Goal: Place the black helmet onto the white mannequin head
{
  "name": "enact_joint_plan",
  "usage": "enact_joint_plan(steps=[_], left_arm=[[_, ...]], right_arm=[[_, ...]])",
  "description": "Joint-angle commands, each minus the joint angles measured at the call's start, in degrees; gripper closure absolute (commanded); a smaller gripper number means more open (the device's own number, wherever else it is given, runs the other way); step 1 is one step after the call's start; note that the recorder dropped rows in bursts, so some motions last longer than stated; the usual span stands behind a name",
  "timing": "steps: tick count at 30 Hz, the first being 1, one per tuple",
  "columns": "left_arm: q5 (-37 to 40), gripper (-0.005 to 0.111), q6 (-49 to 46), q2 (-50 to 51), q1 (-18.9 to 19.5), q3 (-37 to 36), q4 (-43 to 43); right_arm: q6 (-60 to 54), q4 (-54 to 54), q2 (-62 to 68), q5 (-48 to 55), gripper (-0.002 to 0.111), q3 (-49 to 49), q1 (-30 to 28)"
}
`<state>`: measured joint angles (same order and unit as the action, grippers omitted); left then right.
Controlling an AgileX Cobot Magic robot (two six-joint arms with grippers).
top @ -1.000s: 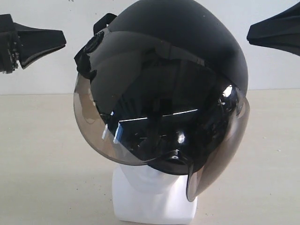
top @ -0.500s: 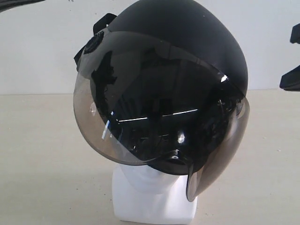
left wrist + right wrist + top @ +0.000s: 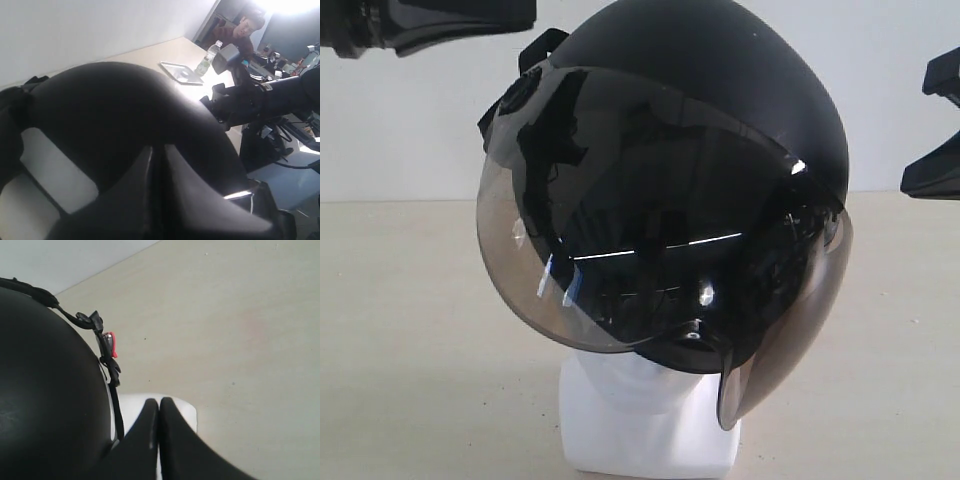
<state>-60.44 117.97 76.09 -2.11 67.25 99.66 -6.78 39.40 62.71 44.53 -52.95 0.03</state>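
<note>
Nearest the exterior view, the white mannequin head (image 3: 650, 420) stands on the table (image 3: 410, 330). Only its neck and squarish base show, and the base is cut by the lower edge of the picture. The black helmet (image 3: 720, 110) sits on top of it, tipped to one side. The smoky visor (image 3: 620, 250) is down over the face, and its lower rim hangs free just beside the neck on the right.

The bare table stretches out on both sides of the base, leaving open room left and right.

The left gripper (image 3: 159, 148) is to the left of the helmet's crown, near the upper left corner of the exterior view and clear of the shell. Its fingers are pressed together with nothing between them.

The right gripper (image 3: 159, 401) is out by the right edge of that view, apart from the helmet. Its fingers are also closed and empty. In its own wrist view, the chin strap (image 3: 107, 347) with its buckle hangs down the shell's side, above the white base.

Behind everything, the table's far edge meets a plain pale wall (image 3: 410, 130).
</note>
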Motion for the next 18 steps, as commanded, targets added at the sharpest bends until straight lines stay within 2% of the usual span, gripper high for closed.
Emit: enact_joint_plan(steps=[1, 18], left_arm=[[2.0, 0.102, -0.6, 2.1, -2.0, 0.4, 0.3], [-1.0, 0.102, -2.4, 2.2, -1.8, 0.1, 0.3]], right_arm=[[-0.7, 0.4, 0.0, -0.1, 0.108, -0.3, 0.0], [1.7, 1.0, 2.6, 0.2, 0.108, -0.3, 0.0]])
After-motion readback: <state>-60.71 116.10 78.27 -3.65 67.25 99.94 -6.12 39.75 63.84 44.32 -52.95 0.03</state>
